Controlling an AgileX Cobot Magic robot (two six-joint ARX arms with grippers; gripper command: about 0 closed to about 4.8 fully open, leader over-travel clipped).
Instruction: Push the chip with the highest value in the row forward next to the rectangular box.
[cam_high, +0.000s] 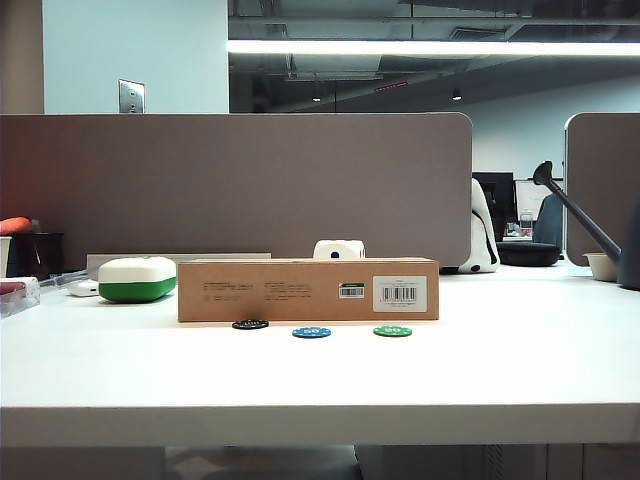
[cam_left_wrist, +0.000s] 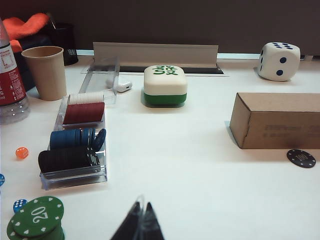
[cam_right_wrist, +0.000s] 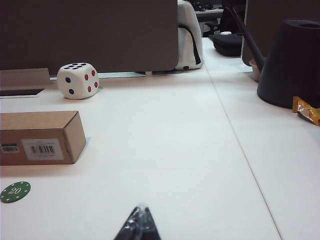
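Observation:
The black chip (cam_high: 250, 324) lies right at the front face of the brown rectangular box (cam_high: 308, 290); in the left wrist view the black chip (cam_left_wrist: 301, 158) sits just before the box (cam_left_wrist: 277, 121). The blue chip (cam_high: 311, 332) and green chip (cam_high: 392, 331) of the row lie a little further from the box. The green chip (cam_right_wrist: 15, 191) also shows in the right wrist view, in front of the box (cam_right_wrist: 40, 137). My left gripper (cam_left_wrist: 140, 210) is shut and empty, well back from the black chip. My right gripper (cam_right_wrist: 141, 209) is shut and empty. Neither arm shows in the exterior view.
A white-and-green case (cam_high: 137, 278) stands left of the box, a white die (cam_high: 339, 250) behind it. A clear chip rack (cam_left_wrist: 75, 145), a paper cup (cam_left_wrist: 44, 71), a bottle (cam_left_wrist: 10, 80) and a green chip stack (cam_left_wrist: 36, 218) are at the left. A dark pot (cam_right_wrist: 290, 60) is at the right.

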